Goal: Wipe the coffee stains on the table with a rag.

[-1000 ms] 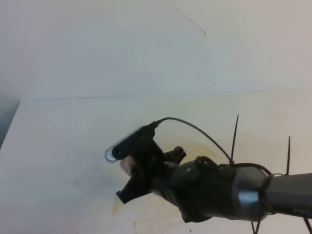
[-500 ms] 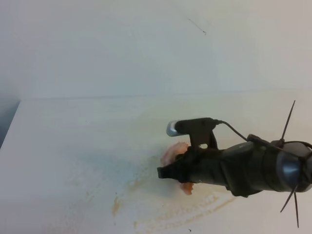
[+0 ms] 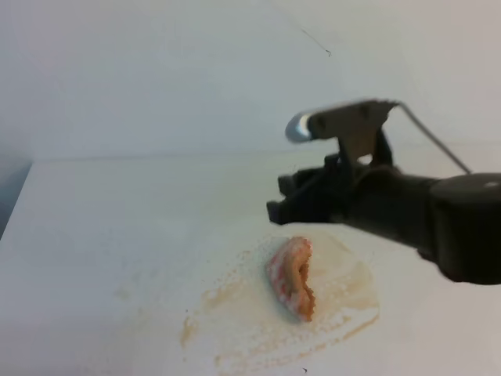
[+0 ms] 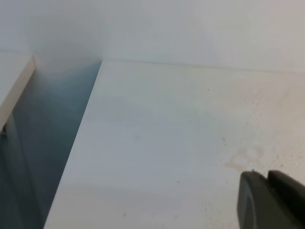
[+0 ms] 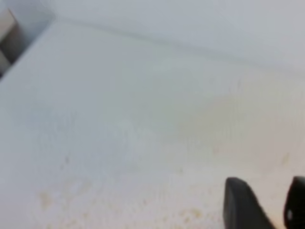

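The rag [image 3: 291,278], a pink-and-white lump with a brownish-orange fold, lies free on the white table [image 3: 109,227]. Around it spread the coffee stains [image 3: 235,313], pale tan smears and speckles with a darker rim at the front right. My right gripper [image 3: 279,200] hangs above and just behind the rag, open and empty, clear of the cloth. The right wrist view shows its two dark fingertips [image 5: 243,205] apart over speckled stains [image 5: 45,198]. My left gripper [image 4: 267,202] shows only in the left wrist view, fingers together, over a faint stain [image 4: 245,157].
The table's left edge [image 3: 17,205] drops to a dark gap [image 4: 52,143]. A plain white wall [image 3: 156,78] stands behind the table. The right arm's thick dark body [image 3: 438,223] fills the right side of the exterior view.
My right gripper swept right with the rag under it, then let go and rose. The rag now lies uncovered on the stain, and the smears stretch further right.
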Available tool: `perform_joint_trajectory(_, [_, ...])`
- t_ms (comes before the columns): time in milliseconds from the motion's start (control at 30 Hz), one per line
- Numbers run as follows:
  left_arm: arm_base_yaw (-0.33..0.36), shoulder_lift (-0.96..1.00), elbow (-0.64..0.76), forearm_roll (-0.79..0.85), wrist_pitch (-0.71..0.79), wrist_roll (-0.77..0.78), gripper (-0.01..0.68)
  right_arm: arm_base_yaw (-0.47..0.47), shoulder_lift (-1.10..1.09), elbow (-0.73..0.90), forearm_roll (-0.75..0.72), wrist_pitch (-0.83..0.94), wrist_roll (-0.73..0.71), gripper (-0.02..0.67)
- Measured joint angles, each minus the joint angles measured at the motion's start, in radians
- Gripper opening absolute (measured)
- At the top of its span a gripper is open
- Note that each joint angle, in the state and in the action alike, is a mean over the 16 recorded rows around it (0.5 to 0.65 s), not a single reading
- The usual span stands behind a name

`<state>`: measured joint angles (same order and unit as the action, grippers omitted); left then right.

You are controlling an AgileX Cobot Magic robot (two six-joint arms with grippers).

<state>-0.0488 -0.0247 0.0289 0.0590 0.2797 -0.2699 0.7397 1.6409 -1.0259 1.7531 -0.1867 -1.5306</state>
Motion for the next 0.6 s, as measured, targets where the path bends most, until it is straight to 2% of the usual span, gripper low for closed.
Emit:
perform_joint_trajectory(300, [0.0,0.0,0.0,0.0,0.0,0.0,0.0,0.095,-0.326,0.028,0.004,-0.172,-0.157,0.035])
perform_joint_trajectory(600, [0.0,-0.002,0.002,0.0,-0.001,0.0,0.0,0.203,-0.451,0.096,0.015,-0.314,-0.165,0.004])
